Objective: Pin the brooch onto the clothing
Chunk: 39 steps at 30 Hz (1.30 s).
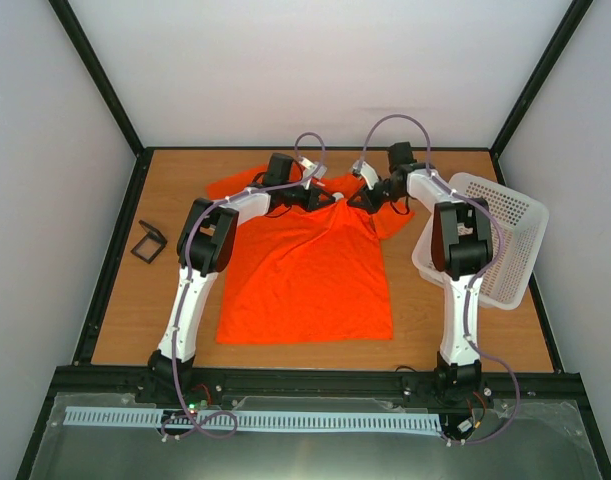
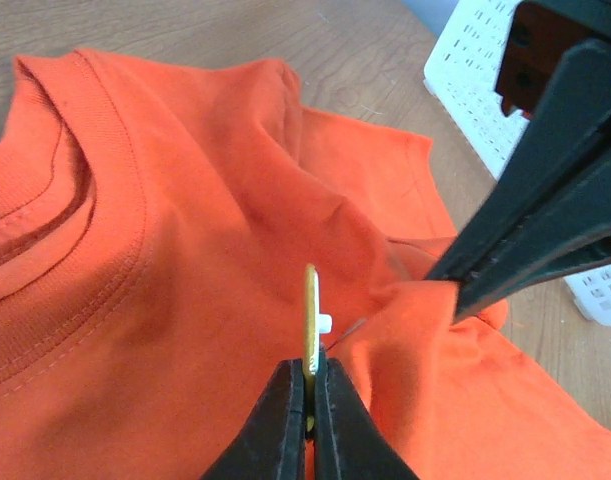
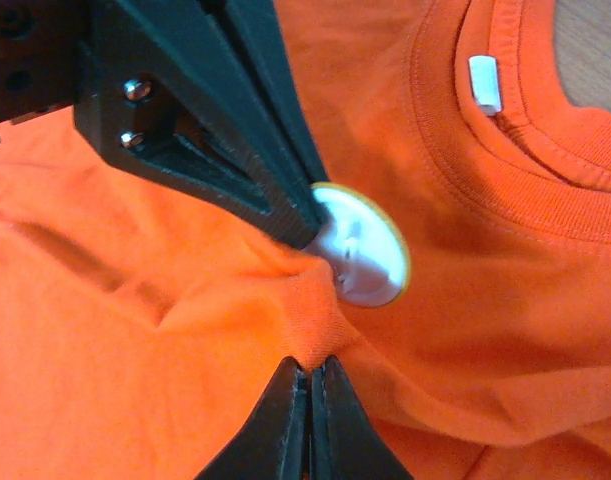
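Note:
The orange T-shirt lies flat on the wooden table, neck at the far side. My left gripper is shut on the brooch, a thin golden disc seen edge-on, its pin pointing right into a raised fold of fabric. In the right wrist view the brooch shows its pale silvery back with a gold rim, against the fold. My right gripper is shut on that pinched fold of the T-shirt just below the collar. Both grippers meet over the shirt's chest, the left and the right.
A white perforated basket stands at the right edge of the table, beside the right arm. A small black square box lies on the wood at the left. A white label sits inside the collar.

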Available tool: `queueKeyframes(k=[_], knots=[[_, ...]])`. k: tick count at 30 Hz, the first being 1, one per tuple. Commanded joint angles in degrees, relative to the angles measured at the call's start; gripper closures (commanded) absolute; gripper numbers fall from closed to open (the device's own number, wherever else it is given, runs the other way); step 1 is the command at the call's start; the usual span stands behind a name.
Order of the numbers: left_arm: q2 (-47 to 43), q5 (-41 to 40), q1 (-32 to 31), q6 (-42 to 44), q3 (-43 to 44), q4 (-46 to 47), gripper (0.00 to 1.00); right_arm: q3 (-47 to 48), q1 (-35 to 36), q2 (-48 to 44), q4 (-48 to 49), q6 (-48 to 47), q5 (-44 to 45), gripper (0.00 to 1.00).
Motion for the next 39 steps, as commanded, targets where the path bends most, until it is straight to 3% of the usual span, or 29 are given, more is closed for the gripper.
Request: queueKeyframes(k=[1,7,15,19,23,27,33,39], knots=[[0.8,-1.2,0.4,1.6,2.2,-1.1,0.99,-2.7,0.3,-4.0,1.0,-0.9,-0.7,0.97],[0.4,0.0,0.5,0.9,2.7,-0.8,0.99,-6.4,0.3,-4.8,1.3,-2.5,0.9,0.97],[-1.1,1.9,0.6,0.7,1.0,0.7,0.99,-4.2,0.3,-3.1,1.3,-2.3,2.5,0.98],[-1.6,1.0,0.6,1.4,0.2,0.0,0.99,-2.0,0.5,-1.7,-4.3,-6.0,5.5,0.97],[-1.4,0.4,0.7,2.5,0.7,-0.8,0.99,-11.6,1.8,-6.1,0.0,-7.8,11.6,0.86],[-0.6,0.9,0.8,2.8,2.2,-1.9,0.99,-13.6,2.6,-6.5,0.5,-8.0,14.5,0.86],[-0.8,1.6,0.8,2.9,2.2,-2.3,0.99,-11.7,2.0,-7.6,2.6,-4.0,9.4,0.65],[-0.6,0.0,0.7,4.4,2.1,-3.0,0.99,-10.2,1.6,-7.2,3.5,-3.4,7.3,0.52]])
